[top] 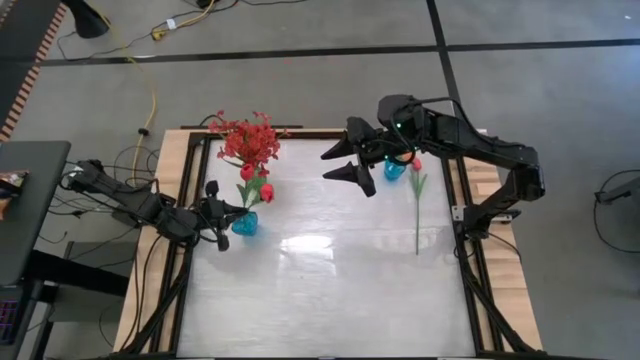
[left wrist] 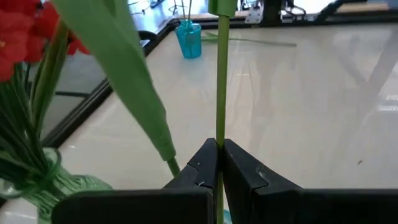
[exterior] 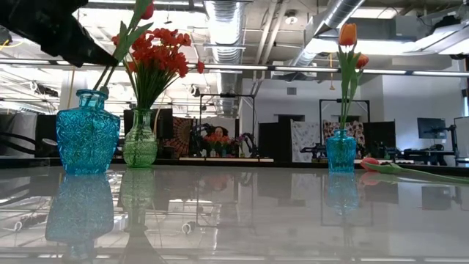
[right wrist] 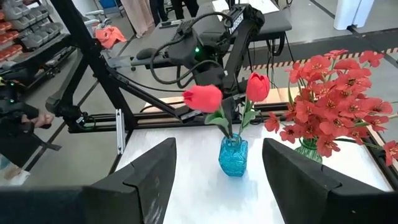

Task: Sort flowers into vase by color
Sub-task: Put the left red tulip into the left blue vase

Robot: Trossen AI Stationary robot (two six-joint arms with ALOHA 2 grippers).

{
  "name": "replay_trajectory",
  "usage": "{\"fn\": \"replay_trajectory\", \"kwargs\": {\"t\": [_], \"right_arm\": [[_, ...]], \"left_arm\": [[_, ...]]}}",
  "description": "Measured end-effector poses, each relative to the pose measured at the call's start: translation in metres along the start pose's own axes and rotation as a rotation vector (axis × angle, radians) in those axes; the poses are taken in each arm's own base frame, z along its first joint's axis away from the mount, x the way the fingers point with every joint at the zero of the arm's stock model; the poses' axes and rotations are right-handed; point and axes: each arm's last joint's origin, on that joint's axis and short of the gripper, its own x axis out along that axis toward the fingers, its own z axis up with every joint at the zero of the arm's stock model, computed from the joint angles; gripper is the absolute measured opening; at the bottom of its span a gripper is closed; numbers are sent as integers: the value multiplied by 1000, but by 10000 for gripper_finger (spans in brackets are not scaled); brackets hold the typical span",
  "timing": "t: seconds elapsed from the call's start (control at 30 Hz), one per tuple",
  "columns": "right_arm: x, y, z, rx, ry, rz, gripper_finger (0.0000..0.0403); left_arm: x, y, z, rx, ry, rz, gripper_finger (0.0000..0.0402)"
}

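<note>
The table (top: 330,290) has a pale, glossy top. At its far left, a green glass vase (exterior: 139,144) holds the bushy red spray (top: 252,137), the largest of the flowers.

Just nearer on the left stands a blue glass vase (top: 245,224) with two red-pink tulip buds (right wrist: 203,98) rising from it. The left gripper (left wrist: 217,163) is beside this vase, its jaws closed on one tulip stem (left wrist: 221,74) above the vase mouth.

The right gripper (top: 345,160) hangs over the far middle of the table, its jaws spread wide and holding nothing.

At the far right, a smaller blue vase (exterior: 341,150) carries orange tulip buds (exterior: 347,34). Beside it, one red-pink tulip (top: 418,200) lies flat on the table, bud towards the far edge.
</note>
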Motion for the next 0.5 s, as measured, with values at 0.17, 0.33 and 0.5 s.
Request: {"fn": "replay_trajectory", "kwargs": {"t": [0.17, 0.33, 0.5], "right_arm": [[0, 1, 0, -1, 0, 2, 265], [0, 0, 0, -2, 1, 2, 265], [0, 0, -2, 1, 16, 1, 265]], "left_arm": [[0, 0, -1, -62, -2, 4, 2], [0, 0, -1, -66, 2, 2, 28], [0, 0, -4, -72, 25, -6, 65]]}}
